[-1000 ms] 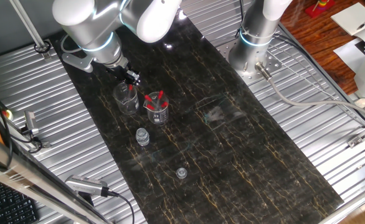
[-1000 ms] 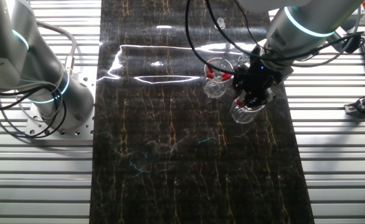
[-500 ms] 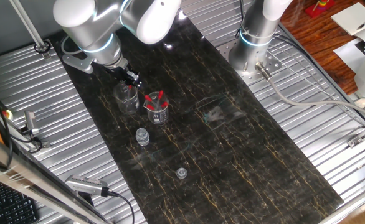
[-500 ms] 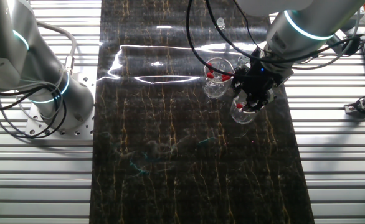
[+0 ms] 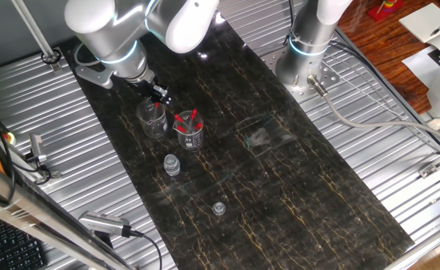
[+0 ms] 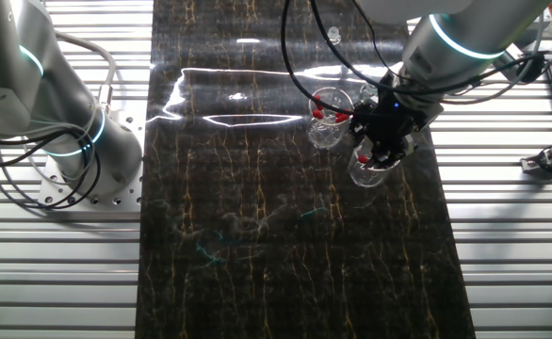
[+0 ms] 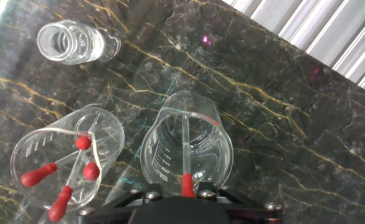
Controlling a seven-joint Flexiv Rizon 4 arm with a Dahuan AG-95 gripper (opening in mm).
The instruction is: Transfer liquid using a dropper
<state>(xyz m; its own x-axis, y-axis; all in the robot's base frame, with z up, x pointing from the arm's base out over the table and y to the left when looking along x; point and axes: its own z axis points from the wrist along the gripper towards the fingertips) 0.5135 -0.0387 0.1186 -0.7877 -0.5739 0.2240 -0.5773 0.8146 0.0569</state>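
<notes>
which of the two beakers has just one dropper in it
The beaker directly under the gripper: a single dropper stands in it. The other beaker beside it holds several red-bulbed droppers.

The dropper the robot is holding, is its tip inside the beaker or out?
Inside. In the hand view the dropper runs from its red bulb at the gripper down into the beaker, its clear stem within the rim.

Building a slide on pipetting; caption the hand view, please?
Gripper holds a red-bulbed dropper down inside a clear beaker, beside a beaker of spare droppers.
</notes>
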